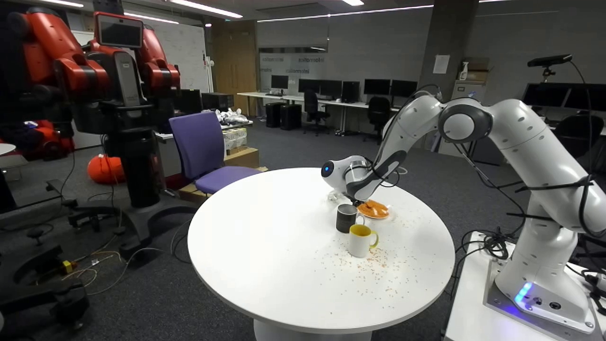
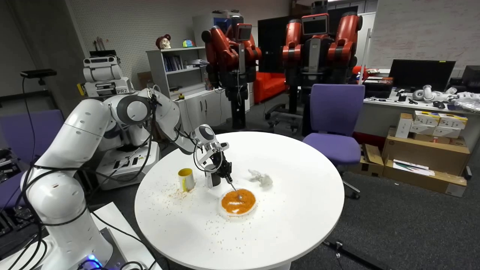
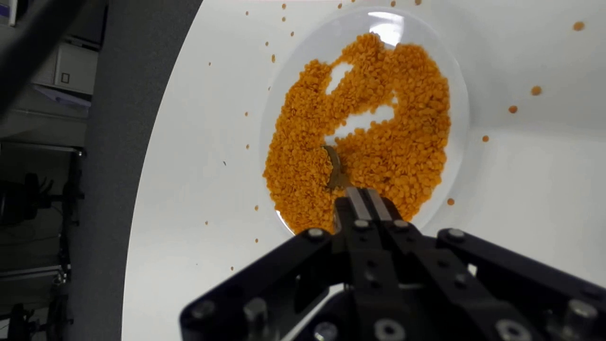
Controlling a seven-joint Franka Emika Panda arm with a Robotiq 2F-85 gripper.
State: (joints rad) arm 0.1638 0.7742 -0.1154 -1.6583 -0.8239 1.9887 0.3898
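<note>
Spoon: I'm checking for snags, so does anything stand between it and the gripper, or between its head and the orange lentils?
Nothing visible does: the gripper is closed on the spoon, whose head rests among the orange lentils on the white plate. The dark grey mug stands to one side.

Spoon point(image 3: 335, 171) in lentils point(image 3: 393, 158) on plate point(image 3: 459, 118)
</note>
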